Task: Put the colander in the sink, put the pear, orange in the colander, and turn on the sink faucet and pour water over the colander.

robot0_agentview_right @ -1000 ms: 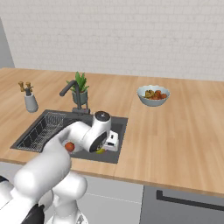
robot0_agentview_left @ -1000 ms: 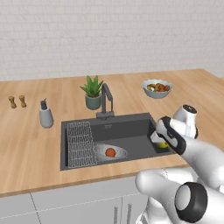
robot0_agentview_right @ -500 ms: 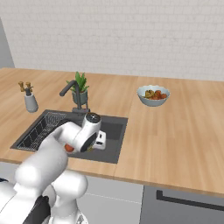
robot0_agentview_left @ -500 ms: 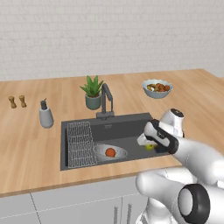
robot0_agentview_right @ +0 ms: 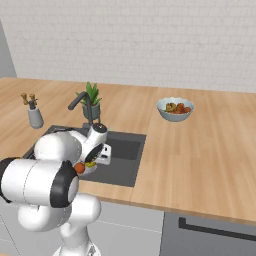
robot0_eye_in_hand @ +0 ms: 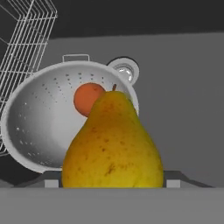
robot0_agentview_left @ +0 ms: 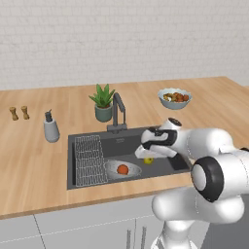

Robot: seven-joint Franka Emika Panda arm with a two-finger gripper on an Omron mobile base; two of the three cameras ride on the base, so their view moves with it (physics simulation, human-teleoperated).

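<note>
The hand [robot0_agentview_left: 144,151] grips the pear [robot0_eye_in_hand: 113,144] in wide jaws; released short of the colander [robot0_eye_in_hand: 65,118] ahead, it lands on the sink [robot0_agentview_left: 165,160] floor.

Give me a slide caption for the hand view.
Gripper carrying the pear toward the colander, which already holds the orange.
</note>
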